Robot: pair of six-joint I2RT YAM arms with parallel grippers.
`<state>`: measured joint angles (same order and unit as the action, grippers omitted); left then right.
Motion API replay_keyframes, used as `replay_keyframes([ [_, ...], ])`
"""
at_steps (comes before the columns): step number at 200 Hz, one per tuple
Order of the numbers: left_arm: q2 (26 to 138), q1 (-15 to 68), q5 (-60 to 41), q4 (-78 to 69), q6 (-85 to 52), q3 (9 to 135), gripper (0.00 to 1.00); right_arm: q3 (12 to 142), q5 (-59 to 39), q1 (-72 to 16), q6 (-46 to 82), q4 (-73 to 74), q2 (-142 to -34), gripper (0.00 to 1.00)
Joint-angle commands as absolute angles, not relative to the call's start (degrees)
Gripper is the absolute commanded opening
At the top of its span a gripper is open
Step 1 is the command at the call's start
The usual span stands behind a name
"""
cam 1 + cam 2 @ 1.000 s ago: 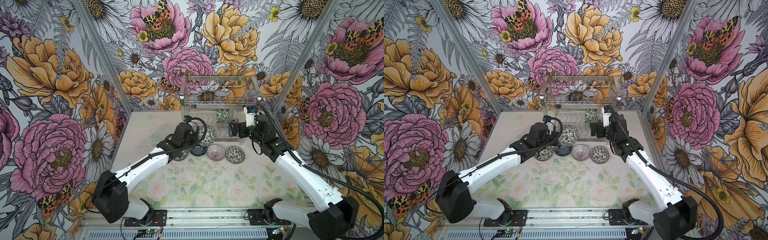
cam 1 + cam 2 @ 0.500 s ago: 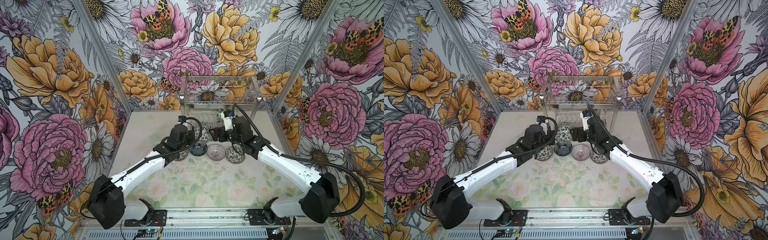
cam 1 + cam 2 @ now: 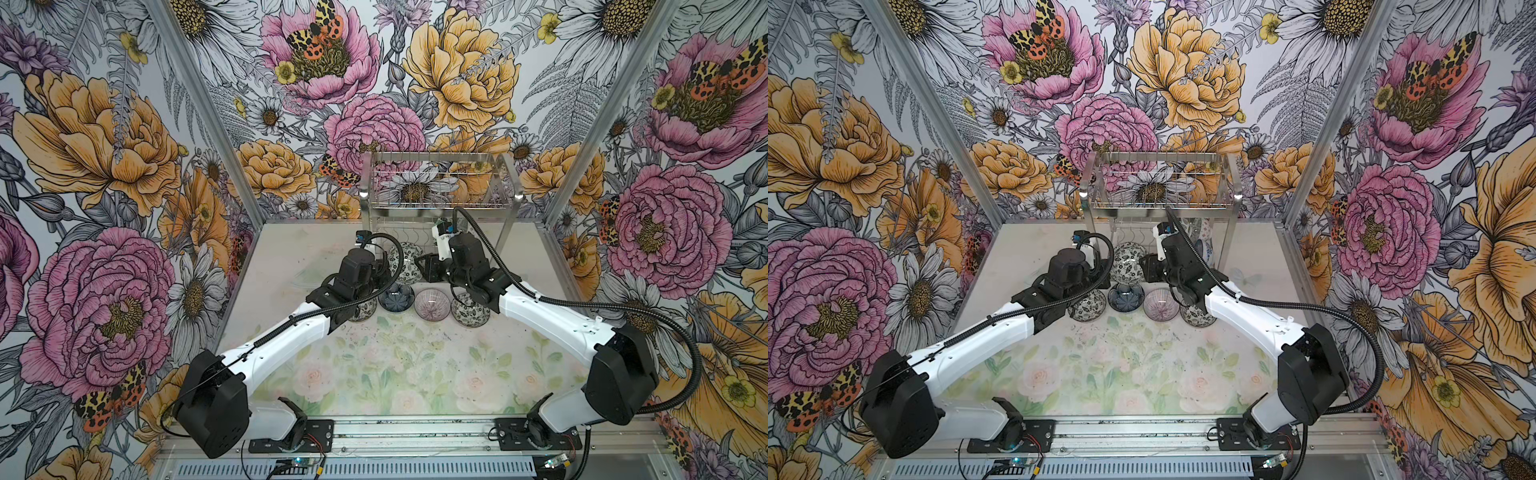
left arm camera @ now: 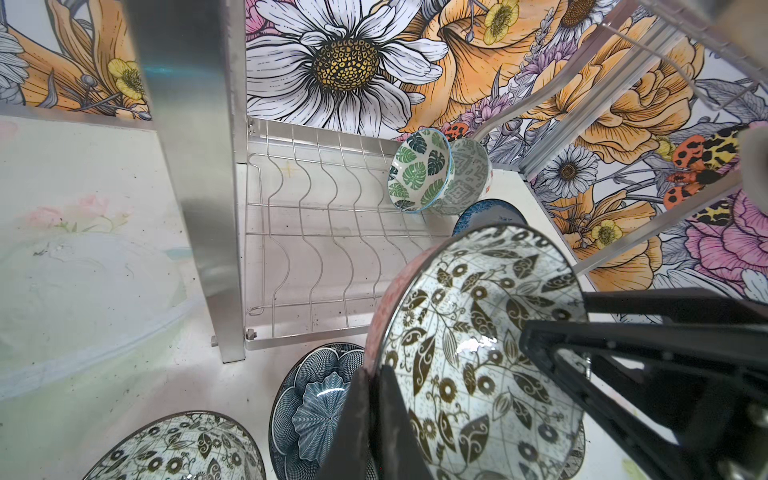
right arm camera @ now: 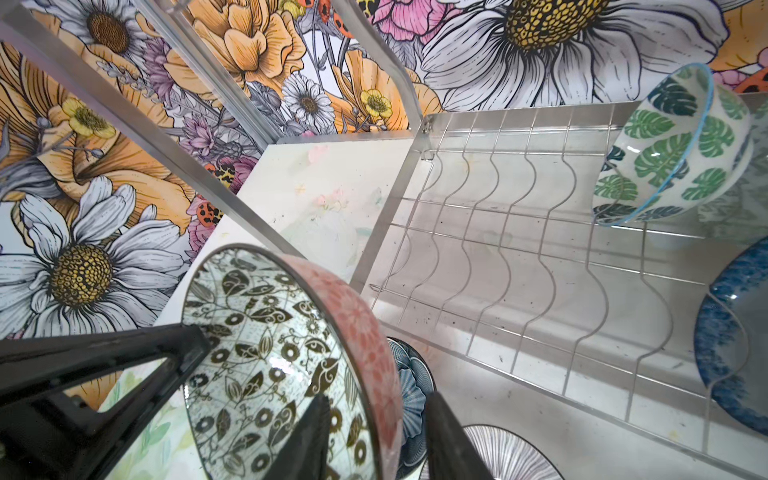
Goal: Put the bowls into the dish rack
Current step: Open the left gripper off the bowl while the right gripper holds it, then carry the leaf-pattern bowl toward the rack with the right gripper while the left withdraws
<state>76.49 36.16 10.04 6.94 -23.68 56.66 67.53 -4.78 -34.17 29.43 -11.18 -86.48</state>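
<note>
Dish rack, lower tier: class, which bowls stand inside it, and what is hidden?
A green leaf bowl, a grey-patterned bowl close behind it, and a blue speckled bowl. The held floral bowl covers much of the blue one.

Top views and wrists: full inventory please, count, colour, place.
dish rack: one, shiny steel, two tiers, back of table.
racked bowls: three, green leaf, grey patterned, blue speckled, standing in lower tier.
table bowls: four, black-white floral, dark blue, pink lined, black-white floral, row before rack.
held bowl: one, black-white floral inside, pink outside, on edge between grippers.
table: one, pale floral print.
walls: three, floral wallpaper, around table.
arms: two, white and black, from front rail.
left gripper: black, shut on held bowl's rim.
right gripper: black, jaws open astride same rim.
</note>
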Motion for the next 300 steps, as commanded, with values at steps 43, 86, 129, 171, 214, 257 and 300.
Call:
replay_keyframes([
  [43,74.8,35.7,9.8,1.2,-24.1,56.4,0.00,70.4,-4.8,-35.1,30.5,-9.8,-88.1,0.08],
  [86,74.6,35.6,9.6,1.4,-24.0,56.1,0.00,70.1,-3.3,-35.1,29.8,-9.9,-87.6,0.00],
  [129,73.6,35.6,10.5,7.2,-21.4,57.1,0.30,68.7,1.5,-35.1,27.1,-10.6,-85.7,0.00],
  [171,69.2,35.6,15.9,14.8,-18.3,56.5,0.99,69.9,10.0,-35.1,21.0,-13.7,-85.0,0.00],
  [214,64.2,34.1,17.6,18.2,-16.6,54.1,0.99,70.9,20.8,-35.1,15.3,-16.1,-84.8,0.00],
  [257,61.1,32.5,17.8,19.0,-16.1,52.0,0.99,72.2,28.9,-35.2,10.4,-17.0,-86.1,0.00],
  [300,60.5,31.2,17.2,18.8,-15.6,51.2,0.98,73.9,35.1,-35.6,6.3,-17.0,-88.6,0.00],
])
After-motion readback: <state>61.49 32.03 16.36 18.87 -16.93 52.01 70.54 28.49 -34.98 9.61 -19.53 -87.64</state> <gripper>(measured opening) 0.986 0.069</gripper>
